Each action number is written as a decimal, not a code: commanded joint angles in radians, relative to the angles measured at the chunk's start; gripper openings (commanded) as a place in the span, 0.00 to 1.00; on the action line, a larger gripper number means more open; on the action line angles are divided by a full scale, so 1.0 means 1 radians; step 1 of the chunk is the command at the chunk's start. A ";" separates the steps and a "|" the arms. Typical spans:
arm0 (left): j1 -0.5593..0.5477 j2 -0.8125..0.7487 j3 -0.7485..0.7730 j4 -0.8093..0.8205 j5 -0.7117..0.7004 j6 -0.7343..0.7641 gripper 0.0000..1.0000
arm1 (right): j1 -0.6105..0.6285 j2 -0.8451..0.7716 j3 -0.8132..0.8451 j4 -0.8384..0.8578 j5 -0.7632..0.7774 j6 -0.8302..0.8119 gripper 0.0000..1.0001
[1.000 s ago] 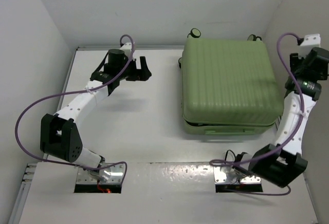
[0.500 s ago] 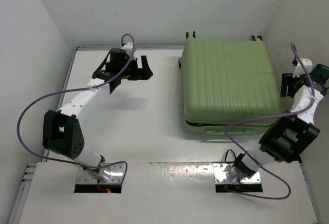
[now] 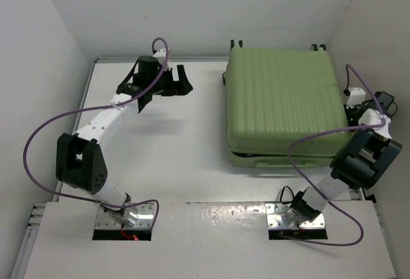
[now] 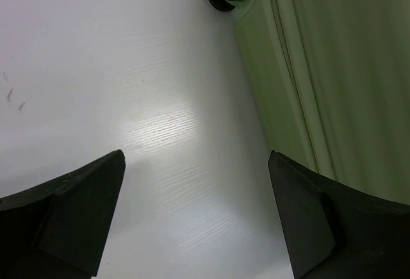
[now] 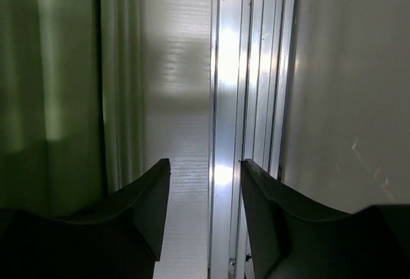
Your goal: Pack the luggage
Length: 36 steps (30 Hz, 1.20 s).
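Luggage sits shut at upper right of the bench. The left tool gapes empty. The right tool, fingers apart on nothing at the right edge, may snag the rail.

A white desk forms the floor of a plain white booth. A left wall, a back wall and a right wall rise from its edges, all bare and matte. Along the near edge runs a scuffed, slightly glossy board. At the desk's right edge a ribbed aluminium rail lies against the wall and catches bright light. Overhead light leaves a pale glare patch on the desk's fine grain, and a few small dark marks show elsewhere on the surface.
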 commanded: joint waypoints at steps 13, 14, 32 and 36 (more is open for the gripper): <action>0.216 -0.080 -0.101 0.080 0.148 -0.255 0.99 | 0.486 -0.154 -0.131 -0.179 -0.349 0.152 0.41; 0.227 -0.095 -0.101 0.071 0.148 -0.255 0.99 | 0.518 -0.162 -0.131 -0.176 -0.369 0.168 0.41; 0.526 -0.381 -0.162 -0.295 -0.205 -0.184 0.90 | 1.130 -0.057 0.014 0.391 -0.372 0.801 0.46; 0.598 -0.381 -0.201 -0.413 -0.219 -0.184 0.81 | 1.182 -0.036 0.088 0.397 -0.349 0.774 0.52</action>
